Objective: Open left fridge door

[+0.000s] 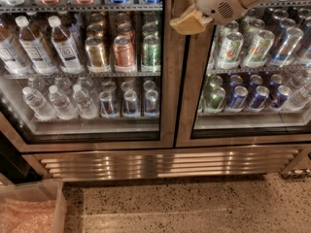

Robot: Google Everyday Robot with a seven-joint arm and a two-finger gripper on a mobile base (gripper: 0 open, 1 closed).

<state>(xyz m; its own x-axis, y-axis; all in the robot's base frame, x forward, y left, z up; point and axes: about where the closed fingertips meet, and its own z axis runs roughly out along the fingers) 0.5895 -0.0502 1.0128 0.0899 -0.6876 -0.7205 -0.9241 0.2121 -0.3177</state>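
Hovering with my gripper (187,22) at the top of the fridge (165,161), over the seam beside the shut left door (87,76), its spread impossible to tell, I risk catching the frame of the right door (243,140) instead, since both edges meet there.

At near left we see a clear plastic bin (33,194) holding something pink and crinkled, on a speckled floor (194,205). At far left we see labelled bottles (63,45), three cans (124,52) to their right, and water bottles (60,101) one shelf below. Tilted cans (243,47) at far right lie just below the gripper (190,21), top centre.
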